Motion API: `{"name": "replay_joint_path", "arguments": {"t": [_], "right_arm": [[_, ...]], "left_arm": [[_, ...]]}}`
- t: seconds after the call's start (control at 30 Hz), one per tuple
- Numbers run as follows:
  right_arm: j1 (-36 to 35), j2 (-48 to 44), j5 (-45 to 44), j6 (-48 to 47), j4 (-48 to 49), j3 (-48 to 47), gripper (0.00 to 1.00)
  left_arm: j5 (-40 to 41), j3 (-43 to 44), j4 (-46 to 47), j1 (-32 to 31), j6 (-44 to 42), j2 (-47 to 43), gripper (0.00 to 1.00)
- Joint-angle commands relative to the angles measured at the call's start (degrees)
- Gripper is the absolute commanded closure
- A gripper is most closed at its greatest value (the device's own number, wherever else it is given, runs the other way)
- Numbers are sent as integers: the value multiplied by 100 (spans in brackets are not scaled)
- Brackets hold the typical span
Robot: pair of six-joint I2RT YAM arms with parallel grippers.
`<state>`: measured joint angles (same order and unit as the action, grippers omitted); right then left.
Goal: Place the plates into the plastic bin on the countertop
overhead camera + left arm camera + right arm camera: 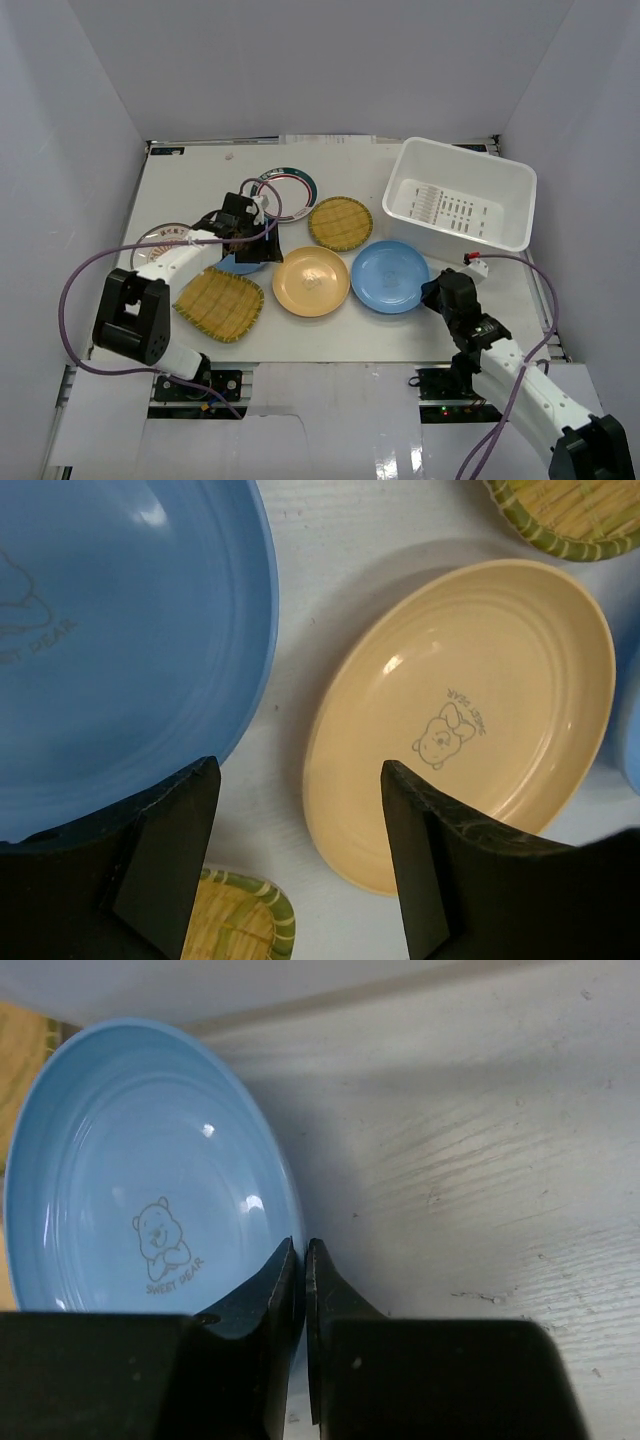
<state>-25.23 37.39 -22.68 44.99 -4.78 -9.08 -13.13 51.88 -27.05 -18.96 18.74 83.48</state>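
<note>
All seven plates lie on the countertop (380,328). My right gripper (436,292) is shut on the right rim of a blue plate (388,277); the right wrist view shows the fingers (285,1280) pinching that rim (150,1160). My left gripper (243,232) is open and empty over the second blue plate (240,264), which fills the upper left of the left wrist view (120,630). The plain yellow-orange plate (311,281) lies to its right (470,710). The white plastic bin (470,152) stands empty at the back right.
The round woven plate (340,222) and the green-rimmed plate (287,189) lie at the back centre. The squarish woven plate (220,303) is front left. The sunburst plate (160,240) is partly under the left arm. Grey walls enclose the table.
</note>
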Motion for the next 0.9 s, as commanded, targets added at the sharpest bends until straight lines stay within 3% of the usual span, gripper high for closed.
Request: {"name": "replay_joint_path", "arguments": {"t": [0.0,0.17,0.27,0.3,0.4,0.47,0.63,0.73,0.83,0.87], "right_arm": [[19,-782,166,-87,-427,-251,92],[10,-1724,1035,-201,-1068,-972,92],[10,-1962,1940,-263,-973,-1331,92],[10,-1963,2447,-289,-816,-1429,92],[10,-1613,2768,-534,-718,-2052,92],[10,-1245,2401,-930,-674,-2430,92],[18,-190,319,-1685,-464,-3625,92],[158,784,-727,-2134,-235,-4127,92],[535,1357,-1239,-2346,-146,-4504,92],[885,1446,-1239,-2337,19,-4523,92]], "left_arm": [[767,497,-230,-152,-204,282,24],[1153,876,-257,-187,-266,817,24],[1225,1087,-266,-196,-318,1020,26],[1399,1122,-283,-196,-327,1169,26],[1435,1184,-292,-196,-345,1354,31],[1383,1184,-292,-204,-354,1478,35],[1365,1193,-283,-231,-354,1636,51],[1427,1228,-284,-231,-389,1732,75],[1444,1246,-283,-248,-371,1681,100],[1444,1246,-266,-248,-363,1541,100]]}}
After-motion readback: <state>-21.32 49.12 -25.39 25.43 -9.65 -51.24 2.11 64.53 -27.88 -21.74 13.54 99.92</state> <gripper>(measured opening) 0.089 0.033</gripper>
